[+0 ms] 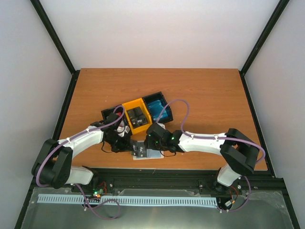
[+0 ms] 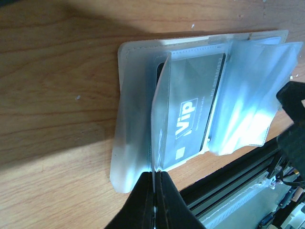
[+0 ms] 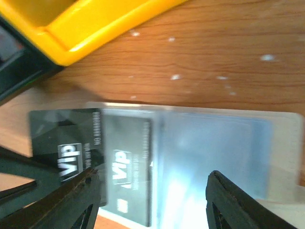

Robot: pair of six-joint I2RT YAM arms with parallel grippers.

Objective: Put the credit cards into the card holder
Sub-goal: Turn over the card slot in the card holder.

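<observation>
Left claw: pressed together, pinching a black card.
Right claw: spread wide, gripping nothing.
Card holder: one, lying open on the table, at 3 o'clock of the left claw and under the right claw.
Black cards: two; first card sat in a pocket, second card overlapped it at its 9 o'clock.
Tray: one, three compartments, at 12 o'clock of the card holder.
</observation>
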